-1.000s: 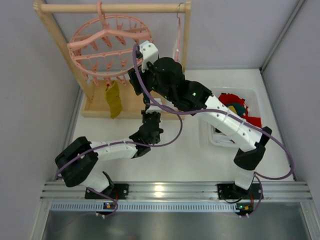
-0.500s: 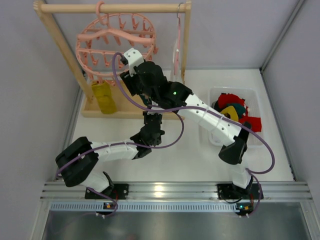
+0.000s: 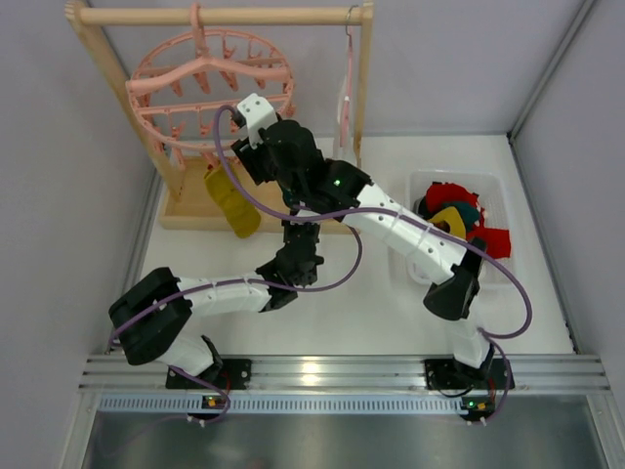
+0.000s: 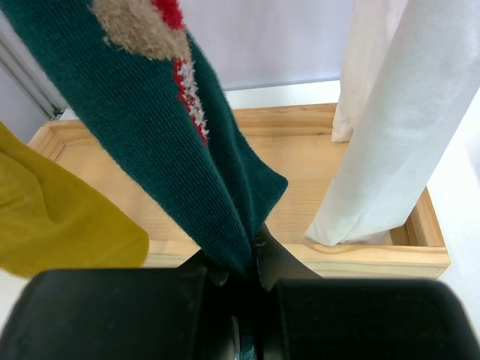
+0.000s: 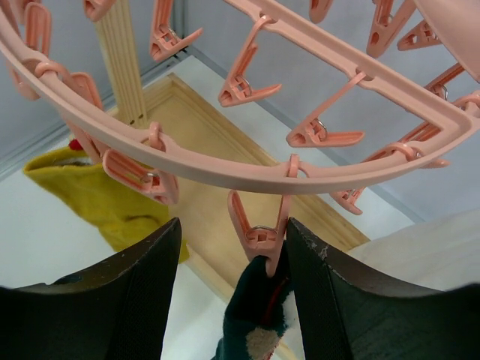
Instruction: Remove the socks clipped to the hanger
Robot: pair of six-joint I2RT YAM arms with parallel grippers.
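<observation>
Against the grey wall, my right gripper (image 5: 234, 225) has swung in, jaws apart astride a pink clip peg (image 5: 259, 238) of the round pink plastic hanger (image 5: 225, 176); below it my left gripper (image 4: 244, 262) clamps the dark teal knitted sock (image 4: 180, 150), so I judge unclipping comes next.

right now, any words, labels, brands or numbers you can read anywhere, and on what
None: no readable text in any view.
The teal sock bears only a knitted red, white and tan motif, no letters.
The pink hanger, yellow sock and wooden rack show no markings.
</observation>
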